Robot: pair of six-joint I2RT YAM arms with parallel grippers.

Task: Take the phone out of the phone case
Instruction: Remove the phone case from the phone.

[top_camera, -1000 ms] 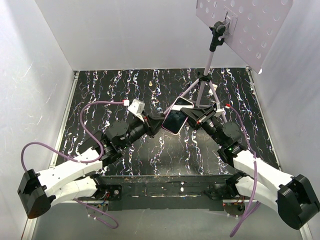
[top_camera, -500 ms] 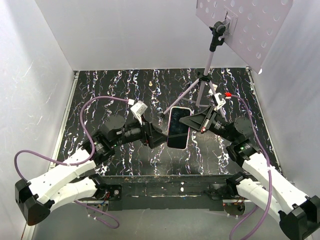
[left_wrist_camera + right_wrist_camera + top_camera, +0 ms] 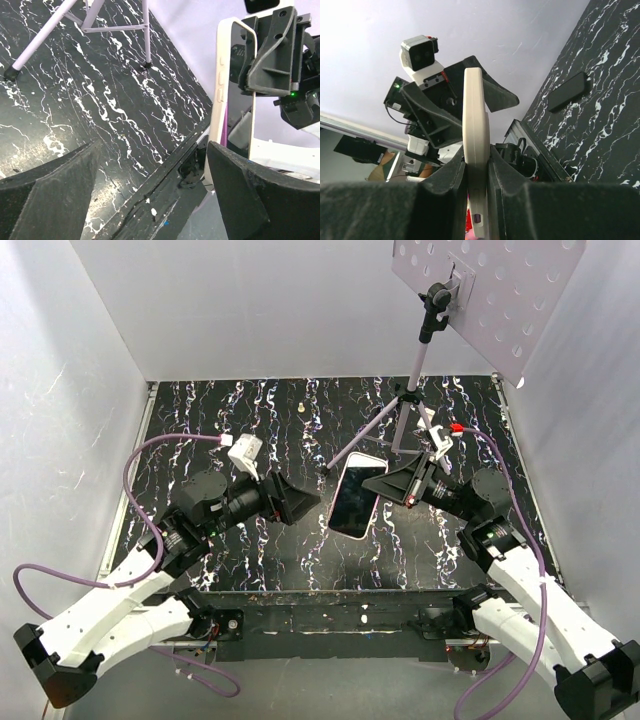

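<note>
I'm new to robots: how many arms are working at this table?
2. The left arm reaches in from the lower left, empty; the right arm, from the lower right, grips the phone.

Phone case (image 3: 220,85): cream-white, thin, rounded corners, raised side-button bumps along one long edge, a strip of pink showing just inside the lower edge in the left wrist view. It is off the table, held in mid-air, roughly flat but tilted. The right hand (image 3: 380,483) clamps one long side, one finger on each face. The right wrist view shows it edge-on, pinched between the two dark fingers. Phone (image 3: 352,498): dark glossy screen facing the top camera, framed all round by the case's pale rim, so it looks seated in the case. How firmly cannot be told.
</note>
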